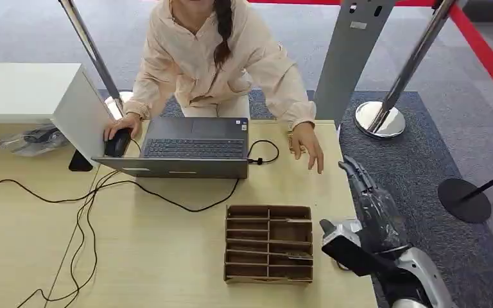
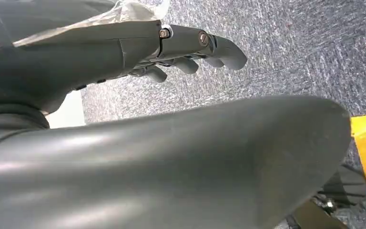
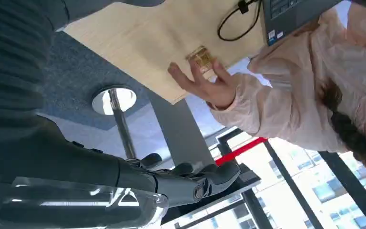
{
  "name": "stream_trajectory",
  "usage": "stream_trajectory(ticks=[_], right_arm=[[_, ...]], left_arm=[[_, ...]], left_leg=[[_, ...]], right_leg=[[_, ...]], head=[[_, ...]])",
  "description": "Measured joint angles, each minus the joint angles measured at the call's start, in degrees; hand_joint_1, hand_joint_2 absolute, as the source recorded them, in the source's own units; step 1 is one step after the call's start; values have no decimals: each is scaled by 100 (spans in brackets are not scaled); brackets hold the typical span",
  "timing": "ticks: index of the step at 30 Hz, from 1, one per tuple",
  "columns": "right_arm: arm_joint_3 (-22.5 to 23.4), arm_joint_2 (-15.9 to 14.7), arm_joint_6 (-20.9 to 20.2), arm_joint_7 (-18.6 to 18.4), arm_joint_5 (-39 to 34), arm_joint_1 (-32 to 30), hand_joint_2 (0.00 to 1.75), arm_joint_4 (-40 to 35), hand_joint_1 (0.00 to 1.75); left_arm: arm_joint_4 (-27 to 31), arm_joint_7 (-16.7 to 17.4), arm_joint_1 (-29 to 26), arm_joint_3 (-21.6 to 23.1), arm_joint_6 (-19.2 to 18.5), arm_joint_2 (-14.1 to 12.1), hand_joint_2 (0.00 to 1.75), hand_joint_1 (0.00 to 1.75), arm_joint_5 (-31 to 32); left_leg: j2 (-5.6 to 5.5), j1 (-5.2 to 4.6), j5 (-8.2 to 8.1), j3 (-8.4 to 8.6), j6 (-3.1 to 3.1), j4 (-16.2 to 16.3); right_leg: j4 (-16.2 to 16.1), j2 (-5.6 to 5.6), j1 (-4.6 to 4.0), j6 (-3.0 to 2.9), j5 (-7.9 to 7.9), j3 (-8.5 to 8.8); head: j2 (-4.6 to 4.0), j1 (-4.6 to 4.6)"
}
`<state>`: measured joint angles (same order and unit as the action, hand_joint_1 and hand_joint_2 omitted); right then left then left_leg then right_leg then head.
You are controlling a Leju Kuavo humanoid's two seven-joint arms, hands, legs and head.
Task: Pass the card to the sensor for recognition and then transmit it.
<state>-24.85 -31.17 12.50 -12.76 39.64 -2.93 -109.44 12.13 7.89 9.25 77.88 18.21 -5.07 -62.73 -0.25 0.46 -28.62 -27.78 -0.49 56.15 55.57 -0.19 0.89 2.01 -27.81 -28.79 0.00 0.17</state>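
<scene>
The right hand (image 1: pixel 373 205), dark-fingered under a clear glossy cover, hangs beside the table's (image 1: pixel 167 256) pale wood-grain edge with fingers extended and slightly apart, holding nothing (the left hand (image 2: pixel 190 50) hangs over speckled grey carpet, fingers loosely curled, also holding nothing). Near it stands the brown cardboard organizer (image 1: pixel 269 244), slotted in rows; whether a card lies inside cannot be told. Farther off, a person's hand (image 3: pixel 205 83) rests at a small brass-coloured object (image 3: pixel 200 58), so the reach should approach slowly, palm clear of it.
</scene>
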Motion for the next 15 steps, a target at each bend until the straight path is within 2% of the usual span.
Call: stream_trajectory(ticks=[4,9,15], right_arm=[[-392,11,-77,-158,193,70,175,0,0],[-698,11,-88,-182,219,134,175,0,0],[-1054,11,-291,-295,361,209,175,4,0]], left_arm=[[0,-2,-1,0,18,4,0,0,2],[0,-2,-1,0,22,4,0,0,4],[0,-37,2,0,33,15,0,0,39]], left_leg=[[0,0,0,0,0,0],[0,0,0,1,0,1],[0,0,0,1,0,0]], right_leg=[[0,0,0,0,0,0],[0,0,0,0,0,0],[0,0,0,0,0,0]], head=[[-2,0],[-2,0],[-2,0]])
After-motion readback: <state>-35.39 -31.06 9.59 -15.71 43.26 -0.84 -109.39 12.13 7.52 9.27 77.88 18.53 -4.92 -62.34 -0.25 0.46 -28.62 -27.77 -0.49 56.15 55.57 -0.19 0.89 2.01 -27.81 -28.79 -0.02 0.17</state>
